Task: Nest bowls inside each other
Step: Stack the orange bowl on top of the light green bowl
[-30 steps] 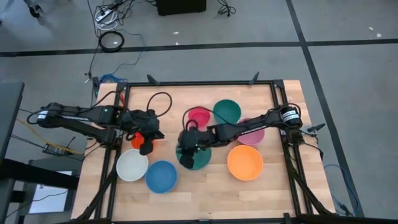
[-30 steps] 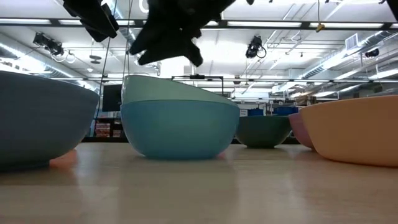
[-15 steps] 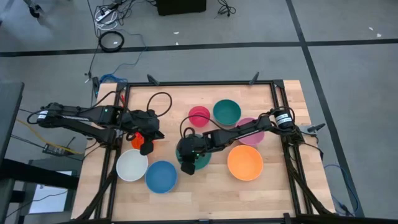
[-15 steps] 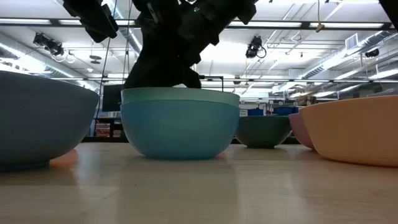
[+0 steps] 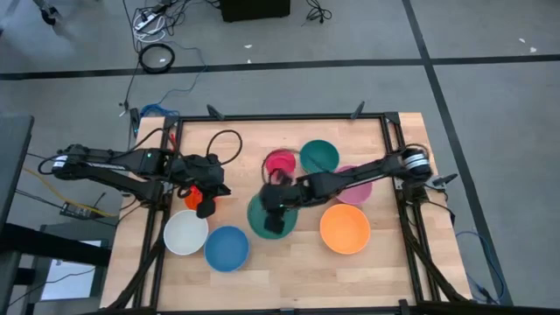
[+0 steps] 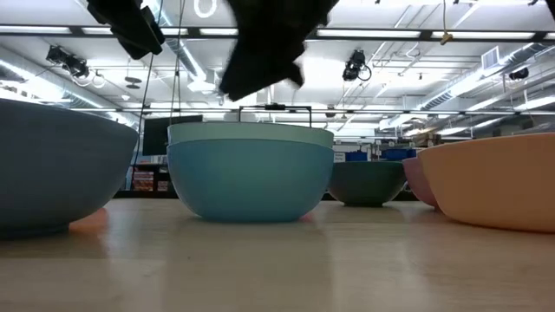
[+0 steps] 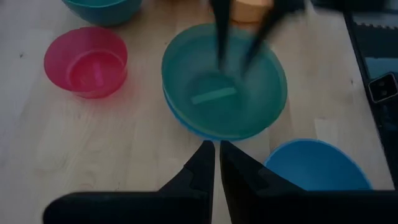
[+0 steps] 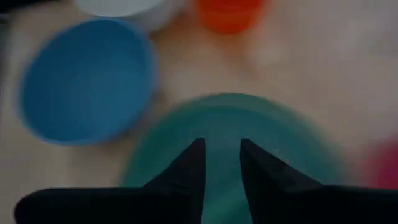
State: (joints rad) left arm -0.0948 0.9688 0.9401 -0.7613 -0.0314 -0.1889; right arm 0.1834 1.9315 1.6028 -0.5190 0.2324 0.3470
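Note:
A green bowl [image 7: 224, 87] sits level inside a light blue bowl [image 6: 251, 182] at mid-table; only the green rim [image 6: 251, 133] shows above the blue one. My right gripper [image 8: 222, 152] hangs open just above the green bowl [image 5: 255, 215], holding nothing; it also shows in the low view [image 6: 260, 61]. My left gripper [image 7: 216, 158] waits shut over the table's left part [image 5: 206, 199], with a red-orange bowl [image 8: 230, 15] beside it. Pink [image 5: 280, 162], teal [image 5: 319, 156], mauve [image 5: 357, 188], orange [image 5: 344, 227], white [image 5: 185, 232] and blue [image 5: 227, 248] bowls stand singly on their bases.
The single bowls ring the nested pair: pink and teal toward the far edge, orange to the right, blue and white at the near left. Bare wood [image 5: 289, 271] lies along the near edge. A black frame [image 5: 280, 116] borders the table.
The green bowl, tilted with one side raised in the light blue bowl a second ago, now sits level in it. My right gripper dipped onto it toward the near edge, then rose and drew back toward the table's right, clear of the bowl.

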